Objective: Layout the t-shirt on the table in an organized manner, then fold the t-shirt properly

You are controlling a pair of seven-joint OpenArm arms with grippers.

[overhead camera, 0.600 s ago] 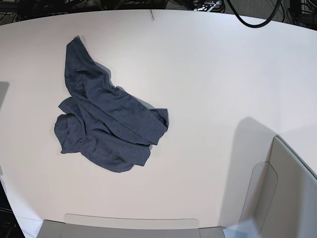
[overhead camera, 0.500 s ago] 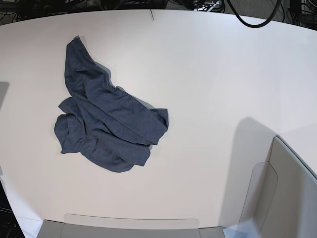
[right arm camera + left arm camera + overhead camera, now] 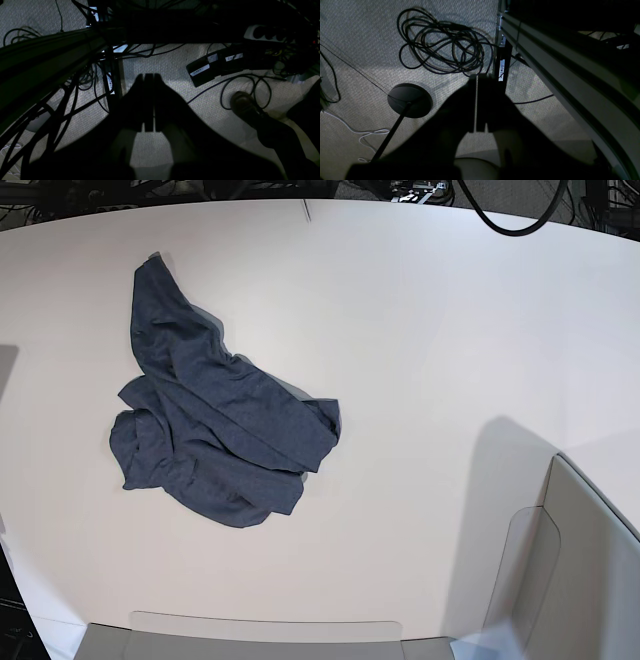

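Lying crumpled on the left part of the table: the t-shirt. Hanging below table level over carpet, both clenched, grasping nothing: left gripper, right gripper.

The worktop lay open across its whole right and far side. The only thing on it was the crumpled t-shirt at left, with bare surface all round. A bin wall rose at the near right corner and a low one ran along the near edge, narrowing entry there.
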